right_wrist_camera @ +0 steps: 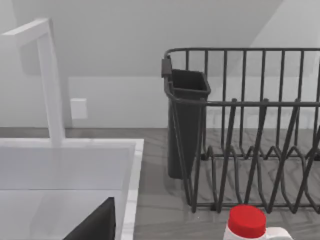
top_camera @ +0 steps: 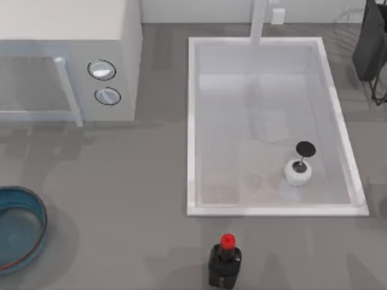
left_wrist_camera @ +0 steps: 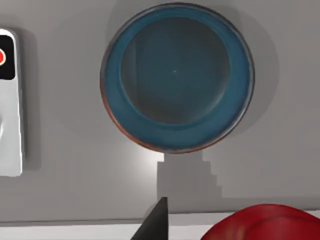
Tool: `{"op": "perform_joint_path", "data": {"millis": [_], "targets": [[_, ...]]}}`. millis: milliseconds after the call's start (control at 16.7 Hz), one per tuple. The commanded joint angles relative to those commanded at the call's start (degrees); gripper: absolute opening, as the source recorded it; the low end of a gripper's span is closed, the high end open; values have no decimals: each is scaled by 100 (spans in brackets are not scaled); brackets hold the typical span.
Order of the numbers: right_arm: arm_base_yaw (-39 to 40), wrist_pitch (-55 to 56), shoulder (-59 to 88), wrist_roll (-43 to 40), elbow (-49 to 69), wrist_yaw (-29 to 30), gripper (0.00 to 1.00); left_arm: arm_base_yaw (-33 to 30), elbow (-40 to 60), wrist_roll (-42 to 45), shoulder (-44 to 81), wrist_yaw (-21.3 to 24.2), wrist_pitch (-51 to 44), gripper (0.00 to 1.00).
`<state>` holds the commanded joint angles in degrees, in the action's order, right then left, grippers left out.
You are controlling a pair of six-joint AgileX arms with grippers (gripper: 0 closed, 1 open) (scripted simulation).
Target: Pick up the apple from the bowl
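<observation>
Apple (left_wrist_camera: 265, 222): at the lower right edge of the left wrist view, close to the camera, raised clear of the bowl (left_wrist_camera: 240, 105) and outside its rim. The left gripper (left_wrist_camera: 159, 220) holds the apple; one dark finger (left_wrist_camera: 156, 217) shows at the lower centre of that view, just beside the fruit. The bowl sits below on the grey table (left_wrist_camera: 60, 175), with nothing inside it.

Top view, left to right:
- The bowl lies at the lower left, partly cut by the frame edge.
- A microwave (top_camera: 66, 60) occupies the upper left.
- A dark bottle (top_camera: 224, 266) with a red cap stands upright at the lower centre, just in front of the sink.
- The white sink (top_camera: 192, 121) fills the centre right. A small white object (top_camera: 297, 172) with a black disc rests in its lower right part.
- A dark rack (top_camera: 372, 48) stands at the upper right.

Right gripper (right_wrist_camera: 97, 222): a dark edge at the lower left of the right wrist view, over the sink. Its grip state cannot be told.
</observation>
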<state>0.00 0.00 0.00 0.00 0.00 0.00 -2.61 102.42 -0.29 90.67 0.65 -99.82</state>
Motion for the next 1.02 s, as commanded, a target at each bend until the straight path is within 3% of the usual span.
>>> {"op": "perform_joint_path", "data": {"millis": [240,720,1020], "targets": [[0,0,0,0,0,0,100,-387,290,-393,422,-7,163,0],[0,0,0,0,0,0,100,-2314,1524,-2382,2938,-45,1159,0],[0,0,0,0,0,0,100,-2559,1673,-2628,3189,-50,1324,0]]}}
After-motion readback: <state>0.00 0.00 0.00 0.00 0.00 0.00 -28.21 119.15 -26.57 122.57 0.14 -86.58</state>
